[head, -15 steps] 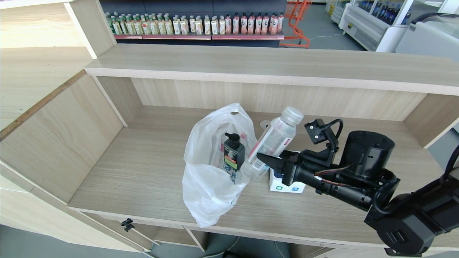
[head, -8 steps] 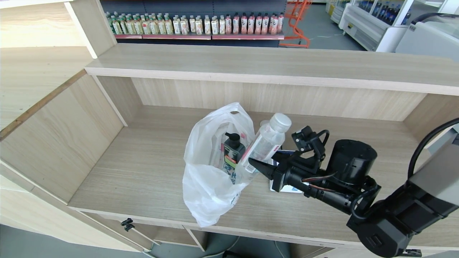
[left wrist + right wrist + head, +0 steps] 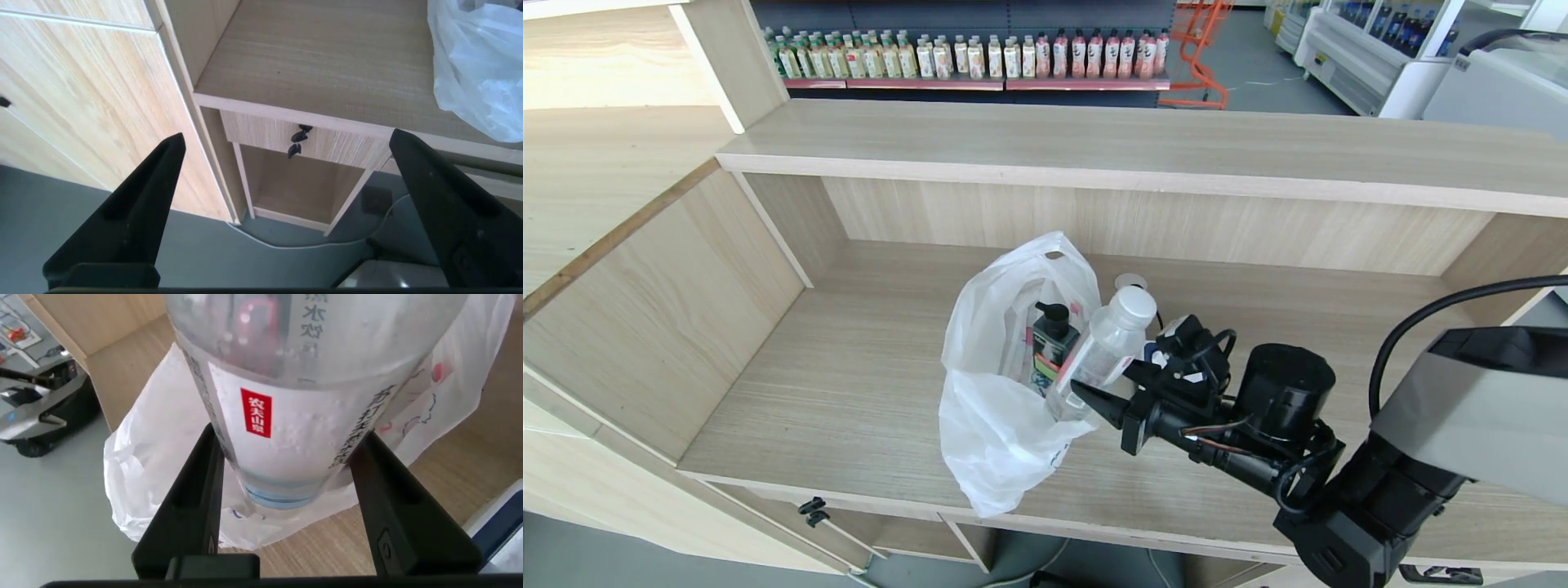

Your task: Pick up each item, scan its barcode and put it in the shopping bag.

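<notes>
**Head view: bottle brought down to the bag's mouth**

Over the last second the right claw (image 3: 1088,384), clamped round the lower body of the clear water bottle (image 3: 1104,351), has swung it left and lower. The tilted bottle's base now sits at the open mouth of the shopping bag (image 3: 996,425), just beside the dark pump bottle (image 3: 1052,347) inside. Scanning looks finished; lowering and release likely remain. The left claw (image 3: 288,147) hangs spread wide, holding nothing, off the surface's (image 3: 849,392) front edge.
</notes>
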